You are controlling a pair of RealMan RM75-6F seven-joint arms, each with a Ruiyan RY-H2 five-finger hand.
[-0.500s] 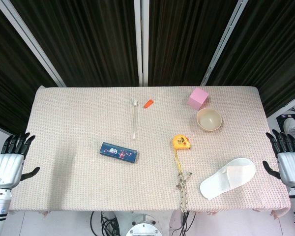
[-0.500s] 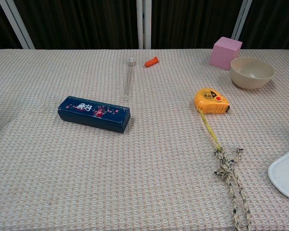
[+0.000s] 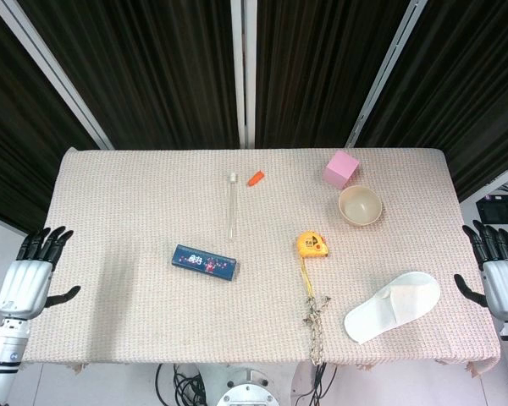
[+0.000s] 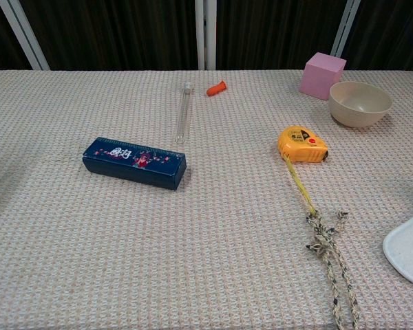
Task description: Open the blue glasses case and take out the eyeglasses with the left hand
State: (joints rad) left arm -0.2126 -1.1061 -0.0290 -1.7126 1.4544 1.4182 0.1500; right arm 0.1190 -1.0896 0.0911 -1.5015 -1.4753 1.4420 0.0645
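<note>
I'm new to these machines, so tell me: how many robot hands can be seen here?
2. The left hand hangs open off the table's left edge; the right hand hangs open off its right edge. Only the head view shows them.

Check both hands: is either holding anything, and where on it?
Nothing is held. The left hand and right hand are both off the table's sides with fingers spread and empty. The blue glasses case lies closed on the table, untouched.

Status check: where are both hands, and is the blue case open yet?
Left hand and right hand open, off the table's side edges. Blue glasses case closed, flat, untouched. Nothing between left hand and case; test tube lies just beyond it.
</note>
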